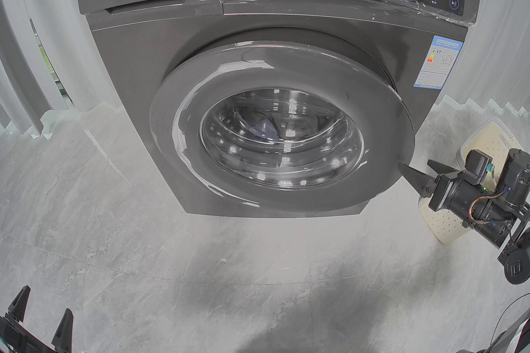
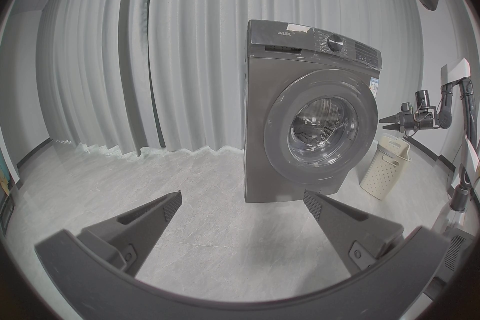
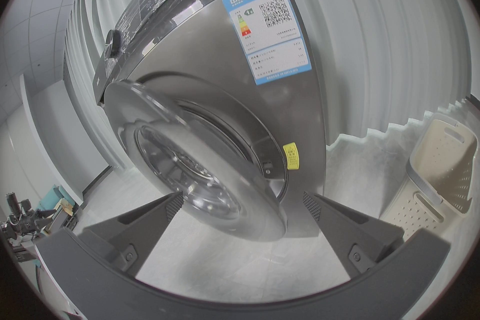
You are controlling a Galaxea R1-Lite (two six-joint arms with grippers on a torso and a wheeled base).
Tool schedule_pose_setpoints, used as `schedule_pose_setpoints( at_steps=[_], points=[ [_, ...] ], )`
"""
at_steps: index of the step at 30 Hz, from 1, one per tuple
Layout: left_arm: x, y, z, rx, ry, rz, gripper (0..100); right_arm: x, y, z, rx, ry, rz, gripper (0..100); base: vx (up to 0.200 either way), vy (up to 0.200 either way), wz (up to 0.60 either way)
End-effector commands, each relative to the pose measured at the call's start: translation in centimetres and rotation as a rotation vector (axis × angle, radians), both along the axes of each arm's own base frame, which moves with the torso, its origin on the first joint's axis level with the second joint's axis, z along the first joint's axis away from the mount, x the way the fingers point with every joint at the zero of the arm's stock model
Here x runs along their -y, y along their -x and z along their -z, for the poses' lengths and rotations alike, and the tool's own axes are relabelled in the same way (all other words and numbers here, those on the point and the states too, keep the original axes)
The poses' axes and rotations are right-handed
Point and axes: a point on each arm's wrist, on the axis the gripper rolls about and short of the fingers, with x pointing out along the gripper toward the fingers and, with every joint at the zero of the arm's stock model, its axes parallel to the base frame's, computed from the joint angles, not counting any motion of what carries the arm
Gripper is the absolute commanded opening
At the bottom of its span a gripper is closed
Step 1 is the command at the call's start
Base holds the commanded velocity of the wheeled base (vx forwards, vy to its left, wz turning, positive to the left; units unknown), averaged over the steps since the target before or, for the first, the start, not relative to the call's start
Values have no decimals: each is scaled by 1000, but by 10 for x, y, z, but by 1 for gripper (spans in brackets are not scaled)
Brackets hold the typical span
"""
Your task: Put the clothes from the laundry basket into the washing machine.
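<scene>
1. The washing machine (image 1: 138, 51) stands on the floor. Its door (image 1: 182, 95) looks slightly ajar in the right wrist view, and if left unlatched it could swing back open.
2. The laundry basket (image 1: 497, 142) stands just right of the machine, and what we see of its inside is bare. A careless arm swing could tip it.
3. Our right hand (image 1: 414, 164), spread wide and empty, hovers beside the door's edge. A glancing push might slip off the rim.
4. Our left hand (image 1: 46, 300), also spread and empty, hangs low, well apart.
5. A dark garment (image 1: 264, 123) seems to lie behind the glass, and the seal could pinch it.
</scene>
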Motion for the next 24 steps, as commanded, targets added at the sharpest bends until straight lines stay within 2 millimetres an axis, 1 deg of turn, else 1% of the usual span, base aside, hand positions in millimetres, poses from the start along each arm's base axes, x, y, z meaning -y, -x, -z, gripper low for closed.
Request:
schedule_pose_setpoints(
  at_steps=[1,7,8,9,10,12,13,15,24],
  points=[
    [0,0,4,-1,0,0,100,-13,17,13,-54,18,-89,100,0,0,0],
    [0,0,4,-1,0,0,100,-27,34,21,-90,33,-183,100,0,0,0],
    [0,0,4,-1,0,0,100,-27,34,21,-90,33,-183,100,0,0,0],
    [0,0,4,-1,0,0,100,-35,38,20,-82,23,-230,100,0,0,0],
    [0,0,4,-1,0,0,100,-38,38,18,-73,17,-245,100,0,0,0],
    [0,0,4,-1,0,0,100,-38,38,18,-73,17,-245,100,0,0,0],
    [0,0,4,-1,2,0,100,-44,34,12,-52,3,-256,100,0,0,0],
    [0,0,4,-1,2,0,100,-46,31,9,-40,-4,-257,100,0,0,0],
    [0,0,4,-1,2,0,100,-48,26,-1,22,-30,-250,100,200,0,0]
  ],
)
